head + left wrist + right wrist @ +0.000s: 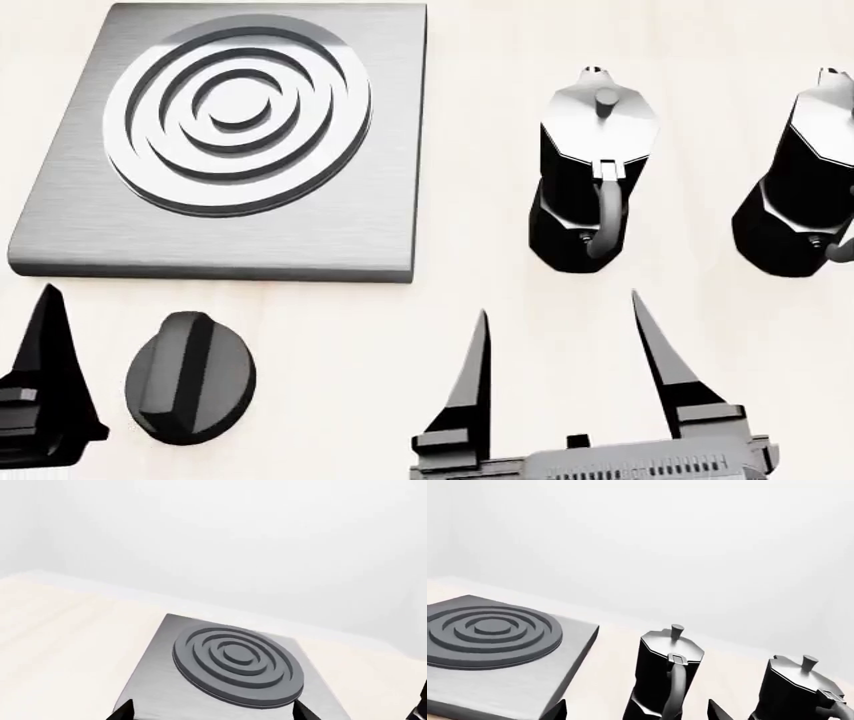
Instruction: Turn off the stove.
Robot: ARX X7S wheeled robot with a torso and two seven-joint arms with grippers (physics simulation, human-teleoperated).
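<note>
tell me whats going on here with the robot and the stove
A two-armed robot is at a pale table with a stove, its separate black knob and two moka pots. Nothing is being held. The left gripper sits just beside the knob, only partly in view, but its jaws are open. The right gripper is open over bare table in front of the nearer pot. The knob looks untouched for now.

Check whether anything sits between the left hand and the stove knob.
Nothing visible does. In the head view the knob lies on bare table just beside the left hand's one visible finger, with only open surface between them.
</note>
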